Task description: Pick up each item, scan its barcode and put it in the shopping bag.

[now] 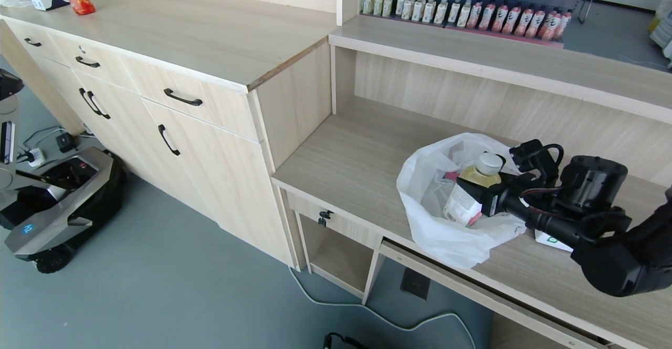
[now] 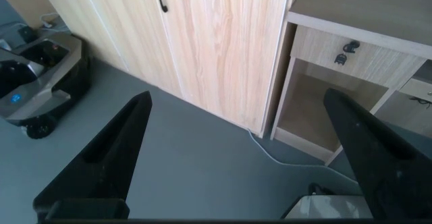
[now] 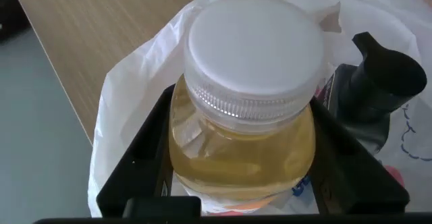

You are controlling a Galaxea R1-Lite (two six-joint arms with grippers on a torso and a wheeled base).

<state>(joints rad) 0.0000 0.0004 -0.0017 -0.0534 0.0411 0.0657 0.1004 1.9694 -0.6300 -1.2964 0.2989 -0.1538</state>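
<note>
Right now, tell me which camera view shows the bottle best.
The right wrist view: the bottle is close up, held in the right gripper, its white cap and yellow liquid plain. The head view shows it smaller, at the mouth of the white bag, with its label. The left wrist view faces the floor and cupboard.

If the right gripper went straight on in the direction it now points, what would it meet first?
Most likely the inner wall of the shopping bag: the right gripper, jaws shut on the bottle, points into its open mouth. Depth is unclear.
</note>
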